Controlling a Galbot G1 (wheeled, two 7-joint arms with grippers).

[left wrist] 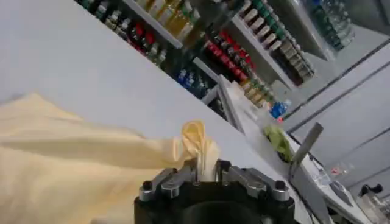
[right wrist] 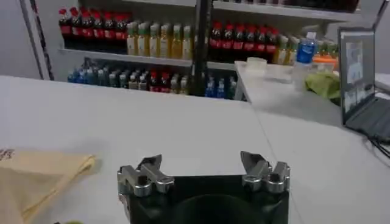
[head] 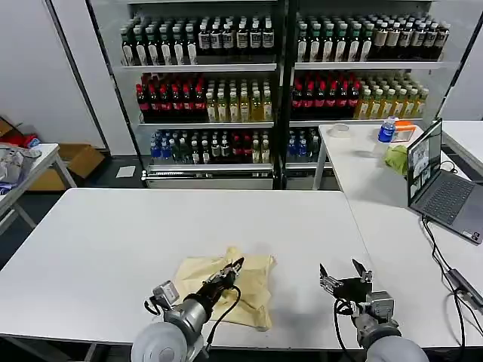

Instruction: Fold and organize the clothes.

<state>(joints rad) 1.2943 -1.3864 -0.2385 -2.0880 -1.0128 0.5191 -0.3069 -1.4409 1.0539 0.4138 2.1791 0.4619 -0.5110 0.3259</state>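
Head view: nearest us, our left gripper (head: pixel 233 268) is clamped on a fold of the T-shirt (head: pixel 256 283), which lies crumpled near the front edge of the white table (head: pixel 106 234). Our right gripper (head: pixel 346 273) hovers beside it, fingers apart. Far behind, shelves (head: pixel 279 68) hold rows of bottles (head: pixel 204 102).

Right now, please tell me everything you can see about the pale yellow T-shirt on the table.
The T-shirt is pale yellow with a small dark print, of thin, soft-looking fabric. It lies crumpled and partly folded near the front edge of the white table, slightly left of centre. The left gripper is shut on a bunched fold of it, lifting that part slightly. The right gripper hovers open beside it, apart from the cloth.
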